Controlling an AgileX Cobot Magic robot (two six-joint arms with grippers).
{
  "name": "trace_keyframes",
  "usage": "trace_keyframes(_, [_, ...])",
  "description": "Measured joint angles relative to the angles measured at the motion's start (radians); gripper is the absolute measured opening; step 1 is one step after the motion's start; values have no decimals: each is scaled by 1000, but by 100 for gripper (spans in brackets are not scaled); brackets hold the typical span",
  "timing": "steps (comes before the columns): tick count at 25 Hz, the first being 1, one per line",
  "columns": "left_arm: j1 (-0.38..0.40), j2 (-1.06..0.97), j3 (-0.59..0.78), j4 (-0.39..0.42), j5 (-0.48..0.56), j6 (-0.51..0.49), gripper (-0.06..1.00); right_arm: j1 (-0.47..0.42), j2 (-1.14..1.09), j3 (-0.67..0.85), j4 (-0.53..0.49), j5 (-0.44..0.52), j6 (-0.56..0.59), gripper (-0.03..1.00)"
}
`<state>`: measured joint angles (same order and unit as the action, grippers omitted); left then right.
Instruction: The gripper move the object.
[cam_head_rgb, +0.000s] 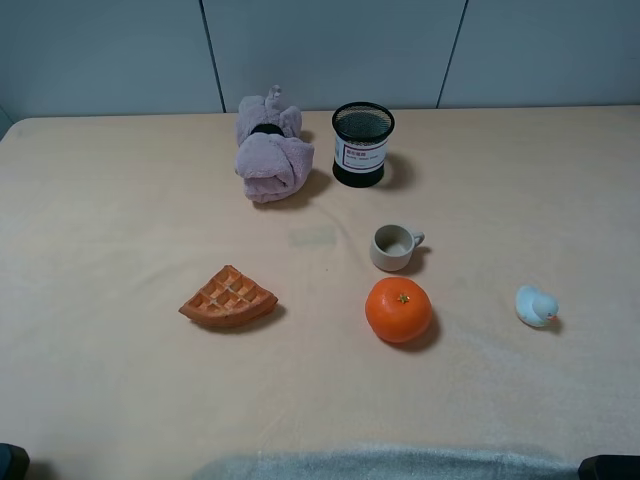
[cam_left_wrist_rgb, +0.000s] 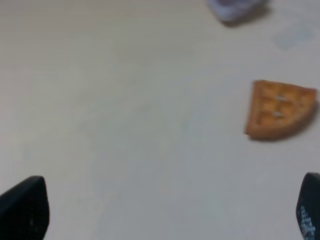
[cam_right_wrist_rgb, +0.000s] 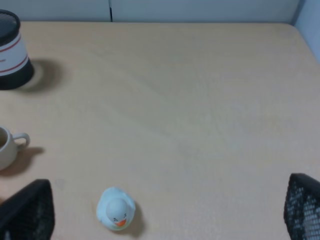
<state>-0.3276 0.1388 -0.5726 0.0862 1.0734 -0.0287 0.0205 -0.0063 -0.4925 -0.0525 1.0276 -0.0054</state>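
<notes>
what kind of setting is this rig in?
Probably a lab or office test bench: a table under a beige cloth against plain grey wall panels, set with unrelated props such as an orange, waffle wedge and toy duck.

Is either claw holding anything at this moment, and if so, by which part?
Nothing is held. The left claw and right claw both stand open over bare table, and the orange fruit sits untouched on the table.
</notes>
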Motion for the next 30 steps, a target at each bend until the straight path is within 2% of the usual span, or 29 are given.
trace_keyframes(3, [95,-71,72,-21,-10,3,99,0,0,0,0,0,0,69])
trace_keyframes(5, [146,-108,81,-45,-10,42,99,0,0,0,0,0,0,69])
trace_keyframes(12, [256,-142,83,-119,-11,161,99,0,0,0,0,0,0,69])
trace_keyframes(30, [282,-142,83,-136,-11,187,99,0,0,0,0,0,0,69])
